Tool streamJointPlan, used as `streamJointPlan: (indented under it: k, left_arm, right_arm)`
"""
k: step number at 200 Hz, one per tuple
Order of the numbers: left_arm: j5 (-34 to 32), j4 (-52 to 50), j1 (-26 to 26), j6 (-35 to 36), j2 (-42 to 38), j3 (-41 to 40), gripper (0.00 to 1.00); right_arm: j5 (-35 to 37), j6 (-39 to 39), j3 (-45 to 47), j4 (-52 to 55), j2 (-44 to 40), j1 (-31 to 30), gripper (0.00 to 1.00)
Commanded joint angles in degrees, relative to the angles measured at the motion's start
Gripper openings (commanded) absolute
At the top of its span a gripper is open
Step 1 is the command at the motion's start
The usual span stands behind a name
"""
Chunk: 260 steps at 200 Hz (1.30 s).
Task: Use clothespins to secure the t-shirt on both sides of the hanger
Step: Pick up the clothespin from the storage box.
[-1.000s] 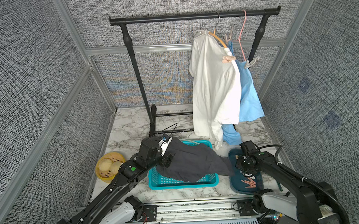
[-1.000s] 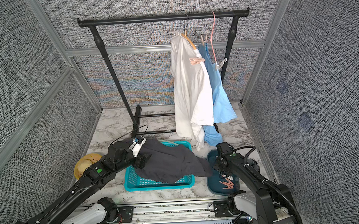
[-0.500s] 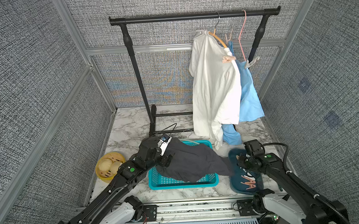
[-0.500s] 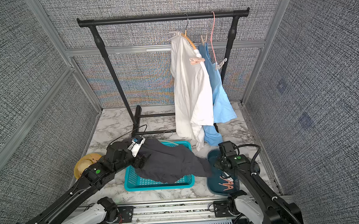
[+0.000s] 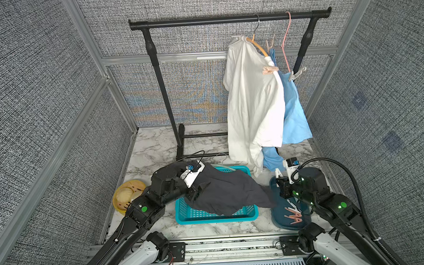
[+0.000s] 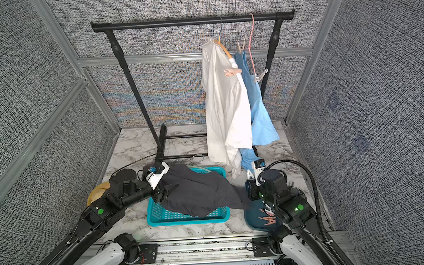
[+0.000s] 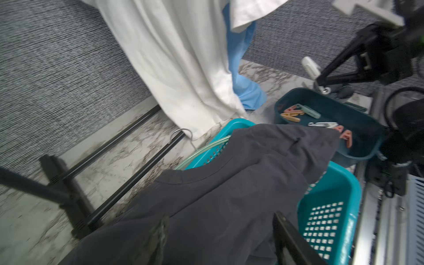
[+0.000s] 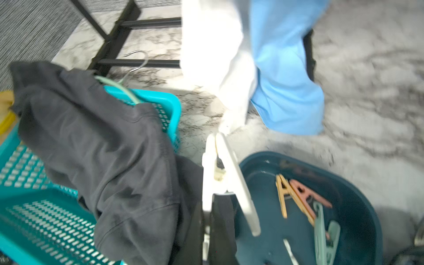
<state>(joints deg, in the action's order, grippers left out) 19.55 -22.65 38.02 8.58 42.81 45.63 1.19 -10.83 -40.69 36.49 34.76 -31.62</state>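
The white plastic clothespin [image 8: 219, 169] is pinched in the closed jaws of the right gripper [image 8: 210, 213], beside the dark blue tray [image 8: 367, 206]. Aim its mouth where the pale green hanger [image 8: 119, 88] runs under the dark grey t-shirt [image 8: 103, 142]. The left gripper [image 7: 221, 218], jaws wide, straddles it over the teal basket [image 8: 34, 218].

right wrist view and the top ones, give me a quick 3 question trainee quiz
1. True or false: the right gripper is shut on a white plastic clothespin.
2. The dark grey t-shirt is: A hanging up; B draped over the turquoise plastic basket; C rolled into a ball.
3. What colour is the small plastic clothespin clipped on the hanging white shirt?
Key: 1 true; 2 B; 3 salmon-pink.
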Motion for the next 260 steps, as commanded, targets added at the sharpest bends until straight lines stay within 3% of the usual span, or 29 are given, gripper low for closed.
streamJointPlan:
  k: [1,51,99,146,191,238,260]
  left_arm:
    - [11.60,2.40,0.23,-0.55,0.36,0.53,0.70]
    - [10.39,2.62,1.31,-3.65,5.32,3.20,0.61]
    - [11.09,2.86,3.31,-3.37,13.02,8.21,0.58]
    - [13.14,2.62,5.16,1.73,16.83,10.08,0.60]
    - [10.42,1.96,5.75,2.15,19.80,12.39,0.61]
    - [10.81,1.34,6.43,1.28,21.69,13.72,0.51]
    - [11.42,0.88,6.45,0.32,22.43,14.44,0.35]
  right_arm:
    - [-1.30,15.47,0.61,-5.47,-0.05,-6.39,0.00]
    - [5.76,38.17,1.92,-16.02,3.20,-19.71,0.00]
    - [6.76,59.94,-4.31,-20.45,14.13,-22.85,0.00]
    - [4.38,68.02,-8.30,-22.78,18.53,-23.04,0.00]
    - [2.68,73.11,-9.69,-22.88,19.33,-23.21,0.00]
    - [2.13,76.05,-11.37,-23.26,21.65,-23.79,0.00]
    - [4.07,79.20,-12.05,-23.02,23.17,-24.53,0.00]
